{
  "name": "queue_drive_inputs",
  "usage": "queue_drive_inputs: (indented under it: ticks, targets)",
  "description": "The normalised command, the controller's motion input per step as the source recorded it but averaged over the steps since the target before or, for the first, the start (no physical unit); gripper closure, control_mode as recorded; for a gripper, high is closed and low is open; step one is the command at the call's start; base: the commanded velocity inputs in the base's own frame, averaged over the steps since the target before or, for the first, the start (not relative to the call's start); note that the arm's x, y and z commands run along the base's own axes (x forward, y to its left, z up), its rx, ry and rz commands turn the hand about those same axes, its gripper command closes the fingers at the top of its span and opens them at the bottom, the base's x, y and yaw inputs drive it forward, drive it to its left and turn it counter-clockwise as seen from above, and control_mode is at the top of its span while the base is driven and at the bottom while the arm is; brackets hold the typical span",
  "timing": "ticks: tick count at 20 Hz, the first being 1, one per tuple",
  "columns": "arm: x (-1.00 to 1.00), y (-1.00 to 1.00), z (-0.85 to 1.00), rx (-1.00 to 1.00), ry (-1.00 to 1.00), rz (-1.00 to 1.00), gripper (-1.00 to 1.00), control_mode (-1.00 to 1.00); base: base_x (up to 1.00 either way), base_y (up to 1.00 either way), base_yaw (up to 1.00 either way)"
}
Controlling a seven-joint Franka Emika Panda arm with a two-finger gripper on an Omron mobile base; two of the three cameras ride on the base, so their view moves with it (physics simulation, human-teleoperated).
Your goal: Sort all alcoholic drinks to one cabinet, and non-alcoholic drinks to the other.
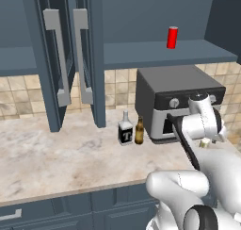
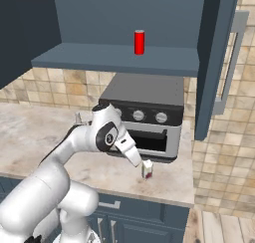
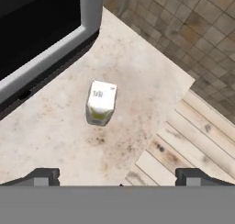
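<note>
The pale cream-white carton (image 3: 101, 101) stands upright on the marble counter in front of the toaster oven, near the counter's right end (image 2: 147, 170). My gripper (image 3: 117, 177) hangs open just above and beside the carton (image 2: 140, 163), with nothing between its fingers. On the open right cabinet's shelf (image 2: 119, 58) stands the red can (image 2: 139, 42) (image 1: 172, 37). The clear liquor bottle (image 1: 125, 129) and the brown beer bottle (image 1: 139, 130) stand side by side on the counter, left of the oven. The left cabinet's doors (image 1: 61, 59) stand open.
The grey toaster oven (image 1: 179, 99) sits under the right cabinet's shelf, its door (image 3: 41, 39) close behind the carton. The right cabinet's open door (image 2: 219, 62) juts out over the counter's right end. Beyond the counter's edge (image 3: 183, 87) lies wooden floor.
</note>
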Motion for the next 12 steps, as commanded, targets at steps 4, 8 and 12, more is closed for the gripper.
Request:
queue_drive_inputs:
  ticks: [4,8,12]
  targets:
    - [0.29,-0.19,-0.26,0.01,0.08,-0.02,-1.00,-1.00,0.00,0.00,0.00]
    - [0.18,-0.20,-0.27,0.03,0.04,0.00,-1.00,-1.00,0.00,0.00,0.00]
    - [0.11,-0.18,-0.25,0.06,0.01,0.00,-1.00,-1.00,0.00,0.00,0.00]
